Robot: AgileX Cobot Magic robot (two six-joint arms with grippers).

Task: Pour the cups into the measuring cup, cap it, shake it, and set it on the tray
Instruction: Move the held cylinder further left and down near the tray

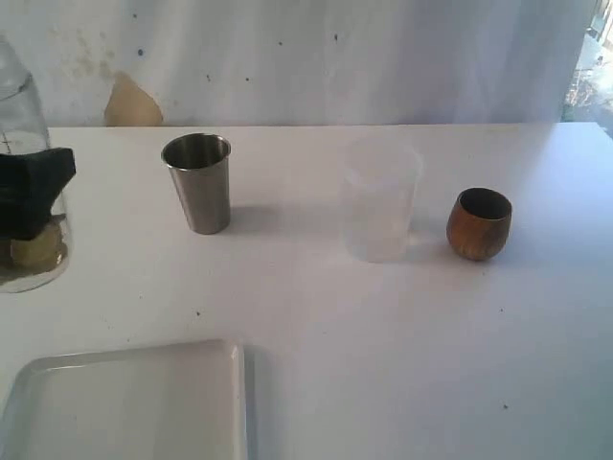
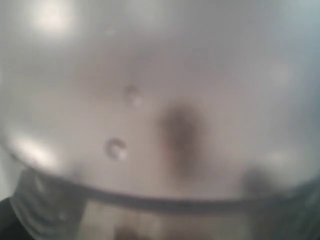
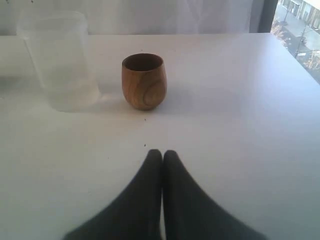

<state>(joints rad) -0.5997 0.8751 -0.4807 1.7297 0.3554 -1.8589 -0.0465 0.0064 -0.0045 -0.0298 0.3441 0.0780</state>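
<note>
Bare tabletop (image 1: 412, 374) is left across the near right, bounded on the left by the tray (image 1: 134, 407). Wide passage is offered between the steel tumbler (image 1: 197, 182) and the frosted cup (image 1: 382, 201); only a narrow gap (no contact) is left between that cup and the wooden cup (image 1: 479, 223). The left edge is blocked by the measuring cup (image 1: 19, 105).

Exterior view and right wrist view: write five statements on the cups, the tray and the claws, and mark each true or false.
1. The steel cup stands upright on the table. True.
2. The wooden cup lies on its side. False: it stands upright, open end up.
3. The right claw is shut and holds nothing. True.
4. The measuring cup stands on the tray. False: the left claw grips it at the exterior view's left edge, apart from the tray.
5. The frosted cup stands between the steel cup and the wooden cup. True.
</note>
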